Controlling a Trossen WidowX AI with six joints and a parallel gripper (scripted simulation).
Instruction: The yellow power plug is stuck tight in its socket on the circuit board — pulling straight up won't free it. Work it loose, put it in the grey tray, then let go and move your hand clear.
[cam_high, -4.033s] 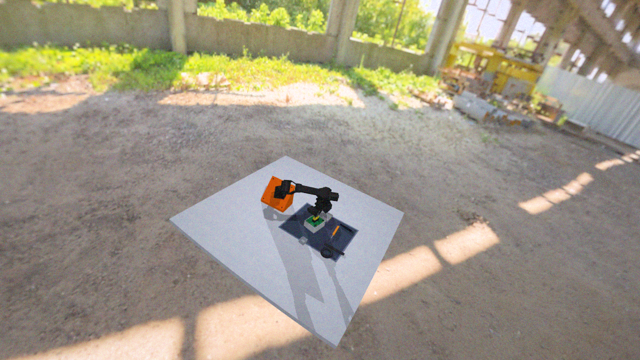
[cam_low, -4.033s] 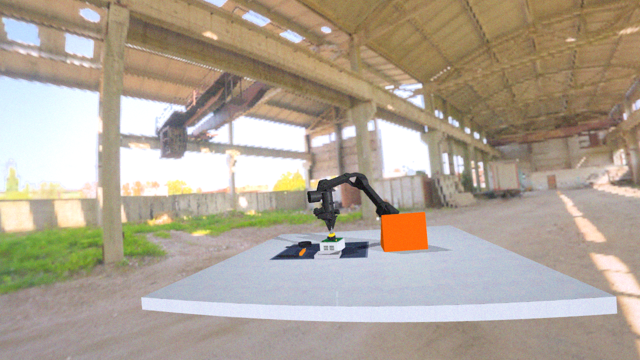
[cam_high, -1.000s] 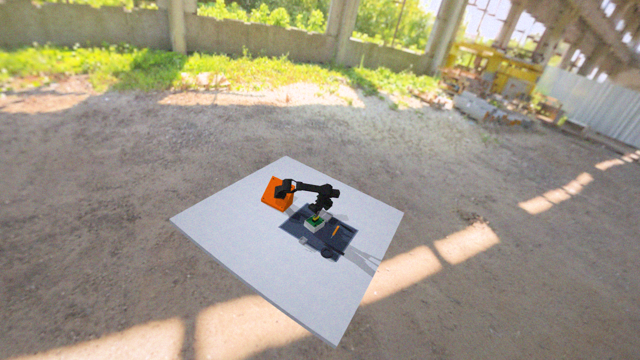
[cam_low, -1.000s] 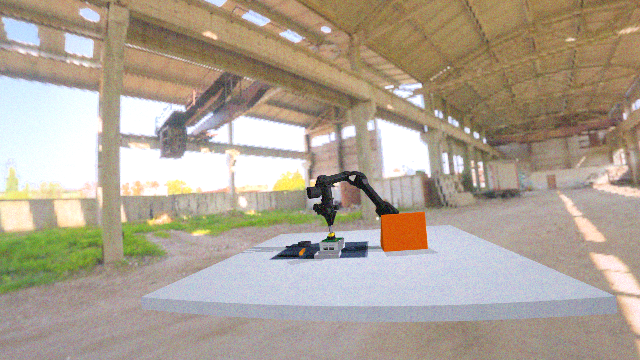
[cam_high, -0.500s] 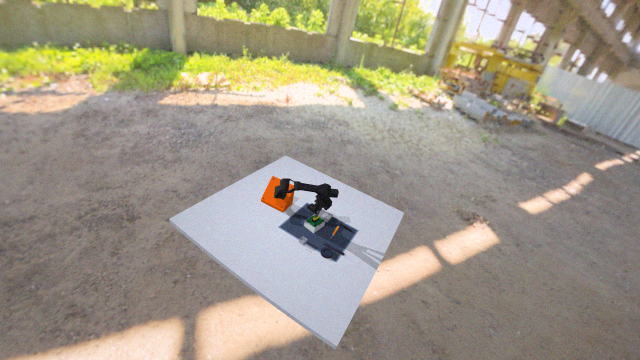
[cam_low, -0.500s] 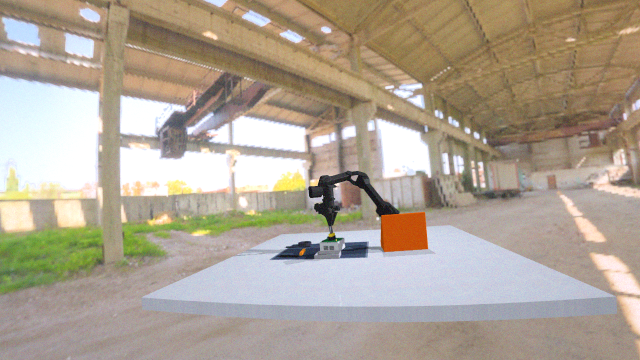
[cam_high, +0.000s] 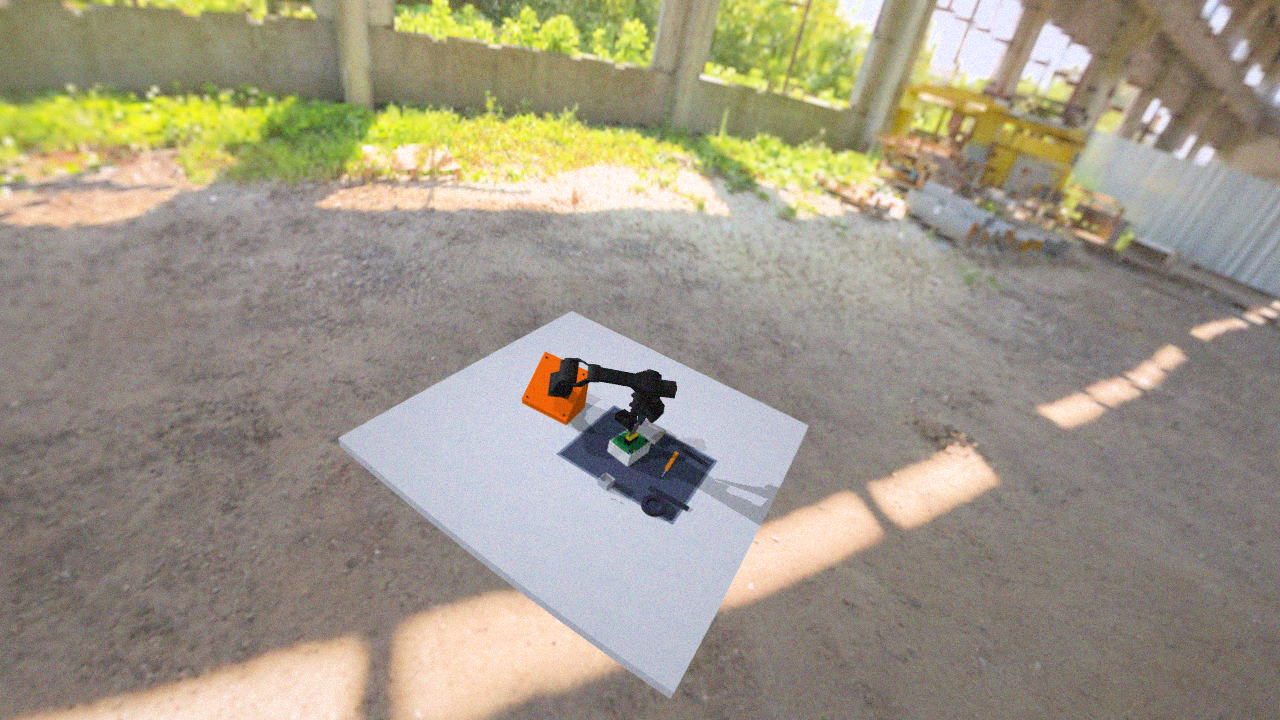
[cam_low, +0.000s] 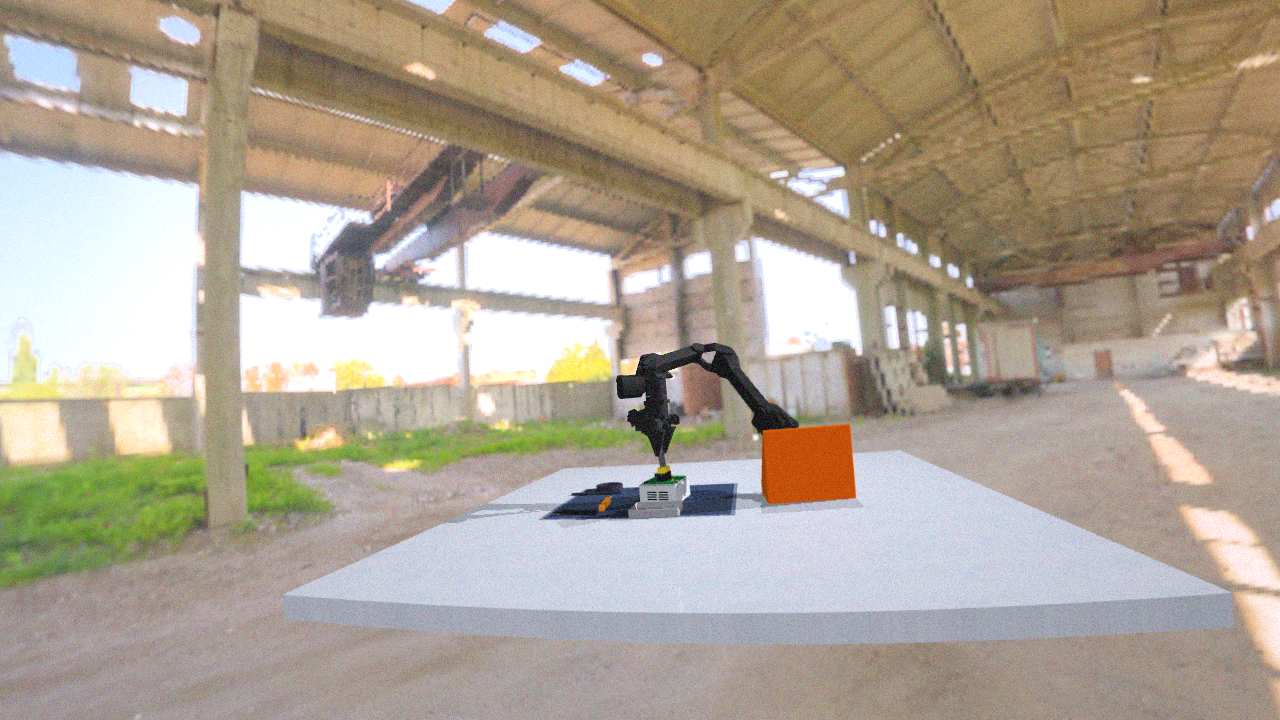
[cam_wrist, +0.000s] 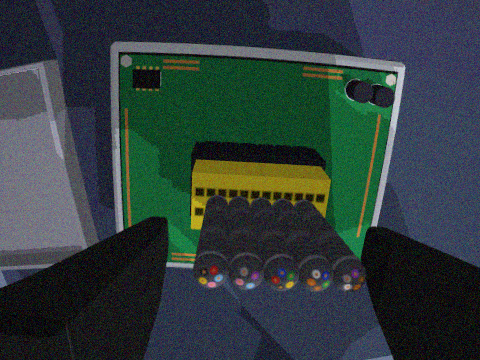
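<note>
The yellow power plug (cam_wrist: 260, 175) (cam_low: 662, 471) sits at the black socket (cam_wrist: 257, 151) on the green circuit board (cam_wrist: 250, 100) (cam_high: 619, 443). Its bundle of dark cables rises toward the wrist camera. Whether it is fully seated cannot be told. My gripper (cam_wrist: 268, 240) (cam_high: 631, 432) (cam_low: 662, 462) is open around the plug and cables, with a visible gap at the left finger and a narrow one at the right. The plug's near lower part is hidden by the cables. The grey tray (cam_wrist: 30, 180) (cam_low: 648, 512) stands left of the board in the wrist view, with no plug in it.
The board tops a white vented box (cam_high: 628, 455) on a dark mat (cam_high: 586, 452). An orange-handled tool (cam_high: 670, 462) (cam_low: 604, 505), a black ring (cam_high: 644, 508) and a small pale block (cam_high: 605, 481) lie around it. The arm's orange base block (cam_high: 544, 389) (cam_low: 808, 463) stands nearby.
</note>
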